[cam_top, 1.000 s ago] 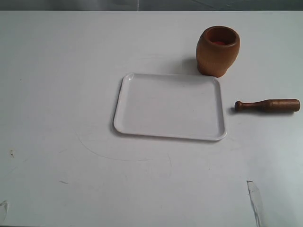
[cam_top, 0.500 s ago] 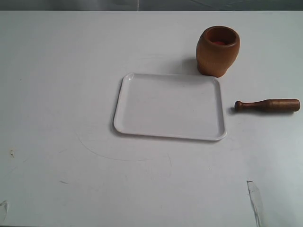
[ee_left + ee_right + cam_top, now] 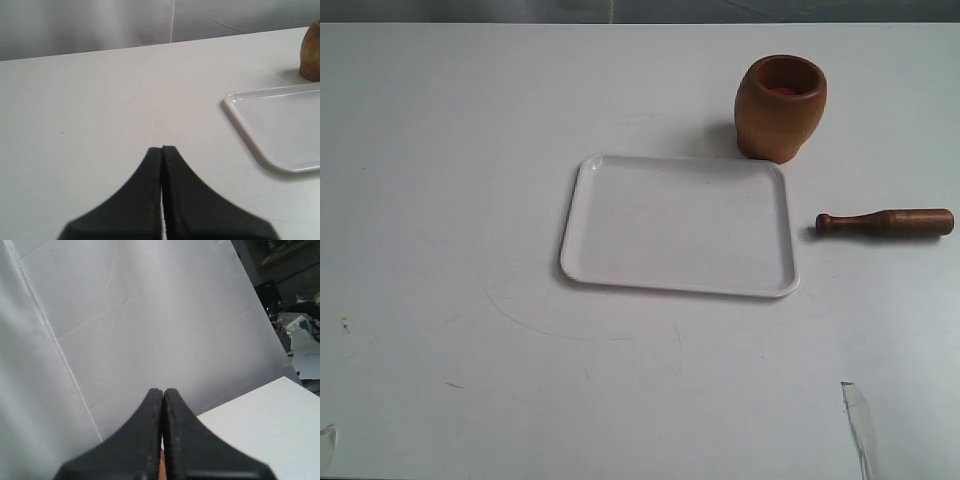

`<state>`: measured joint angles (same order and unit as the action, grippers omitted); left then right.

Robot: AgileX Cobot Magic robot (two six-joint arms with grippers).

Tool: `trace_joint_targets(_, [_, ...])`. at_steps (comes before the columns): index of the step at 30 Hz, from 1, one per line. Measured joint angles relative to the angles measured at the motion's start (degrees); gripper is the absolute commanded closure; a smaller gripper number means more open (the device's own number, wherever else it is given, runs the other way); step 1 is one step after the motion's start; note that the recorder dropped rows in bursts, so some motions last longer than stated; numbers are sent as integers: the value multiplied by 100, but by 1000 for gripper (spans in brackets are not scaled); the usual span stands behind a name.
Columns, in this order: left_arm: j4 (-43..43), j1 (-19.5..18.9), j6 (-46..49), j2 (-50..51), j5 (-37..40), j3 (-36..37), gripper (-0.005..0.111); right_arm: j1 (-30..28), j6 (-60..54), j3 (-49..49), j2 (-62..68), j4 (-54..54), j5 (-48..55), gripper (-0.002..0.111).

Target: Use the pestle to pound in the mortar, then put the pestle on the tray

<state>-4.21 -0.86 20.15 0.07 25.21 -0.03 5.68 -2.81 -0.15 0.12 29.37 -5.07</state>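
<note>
The light-brown wooden mortar (image 3: 780,107) stands upright behind the white tray (image 3: 680,285), near its far right corner; its edge also shows in the left wrist view as the mortar (image 3: 311,57). The dark pestle (image 3: 886,223) lies flat on the table to the right of the tray, knob end toward it. Neither arm shows in the exterior view. My left gripper (image 3: 162,149) is shut with nothing in it, above bare table to the left of the tray (image 3: 250,135). My right gripper (image 3: 163,391) is shut and empty, pointing at a grey backdrop.
The white table (image 3: 450,200) carries faint scuff marks near the front. A strip of clear tape (image 3: 858,425) lies at the front right. A grey curtain (image 3: 125,315) hangs behind the table, with clutter (image 3: 300,335) beyond its right edge.
</note>
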Motion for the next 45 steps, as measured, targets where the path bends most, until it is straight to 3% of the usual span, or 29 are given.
trace_joint_targets(9, [0,0,0,0,0,0,107,0,-227,-678,0,-382,-266,108])
trace_joint_targets(17, [0,0,0,0,0,0,107,0,-1493,-2429,1143,-508,40,108])
trace_joint_targets(25, [0,0,0,0,0,0,107,53,-2441,-4769,4300,-1393,1951,108])
trace_joint_targets(32, [0,0,0,0,0,0,107,895,-5455,-6084,7076,-1449,4561,108])
trace_joint_targets(37, [0,0,0,0,0,0,107,1142,-6471,-6348,8503,-1489,5826,108])
trace_joint_targets(45, [0,0,0,0,0,0,107,1142,-6534,-6348,9541,-2092,6727,108])
